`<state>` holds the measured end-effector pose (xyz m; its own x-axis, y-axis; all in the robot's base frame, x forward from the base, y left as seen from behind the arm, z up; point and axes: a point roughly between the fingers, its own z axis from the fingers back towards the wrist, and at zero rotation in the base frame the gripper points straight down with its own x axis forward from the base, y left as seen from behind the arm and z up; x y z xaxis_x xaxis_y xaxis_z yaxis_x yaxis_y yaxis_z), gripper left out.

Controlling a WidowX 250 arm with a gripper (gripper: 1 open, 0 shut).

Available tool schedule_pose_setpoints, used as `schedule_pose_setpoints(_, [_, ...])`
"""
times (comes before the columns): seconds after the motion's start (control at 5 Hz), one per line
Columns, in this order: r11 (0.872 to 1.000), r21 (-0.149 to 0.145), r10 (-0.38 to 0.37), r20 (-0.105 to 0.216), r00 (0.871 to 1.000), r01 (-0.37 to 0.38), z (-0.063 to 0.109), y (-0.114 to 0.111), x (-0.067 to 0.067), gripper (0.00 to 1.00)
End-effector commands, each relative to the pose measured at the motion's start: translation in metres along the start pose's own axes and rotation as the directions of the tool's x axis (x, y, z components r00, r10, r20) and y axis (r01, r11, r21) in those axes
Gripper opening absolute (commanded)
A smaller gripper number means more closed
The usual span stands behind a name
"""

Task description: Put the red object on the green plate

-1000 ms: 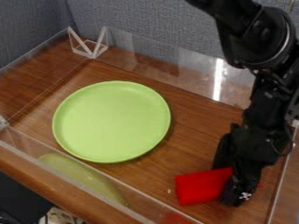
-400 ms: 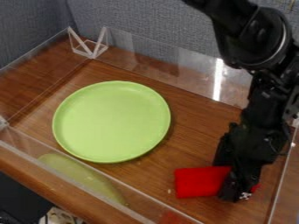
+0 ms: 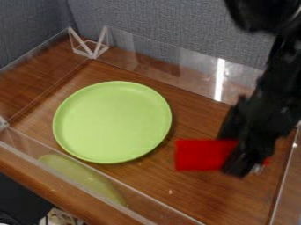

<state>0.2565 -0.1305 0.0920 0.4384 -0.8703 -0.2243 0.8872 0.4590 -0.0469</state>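
Single camera view, looking down into the clear-walled wooden tray (image 3: 118, 61).

Black robot gripper (image 3: 241, 158) sits at the right side, pointing mostly down, motion-blurred. The bright red matte oblong block (image 3: 207, 154) is right at its fingertips and looks clear of the wood, edge-on to the claw. I read that as clamped on the block and lifted, but the blur hides the actual finger contact, so grip is a judgement, not certain.

The large round lime-green plate (image 3: 112, 120) lies flat mid-tray, bare, just left of the block and not touching it.

Step in hand: pick done, carry starting. Next move needs a sideways shift left until the block is over the plate's middle, then lower and release. Risk: block slips if the pinch is only on its end.
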Motion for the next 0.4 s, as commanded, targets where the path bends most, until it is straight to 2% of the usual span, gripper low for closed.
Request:
schedule_pose_setpoints(0.0, [0.991, 0.079, 0.101, 0.045, 0.994, -0.104, 0.048, 0.017, -0.040, 0.00])
schedule_pose_setpoints(0.2, [0.983, 0.114, 0.137, 0.065, 0.988, -0.144, 0.068, 0.023, -0.065, 0.00])
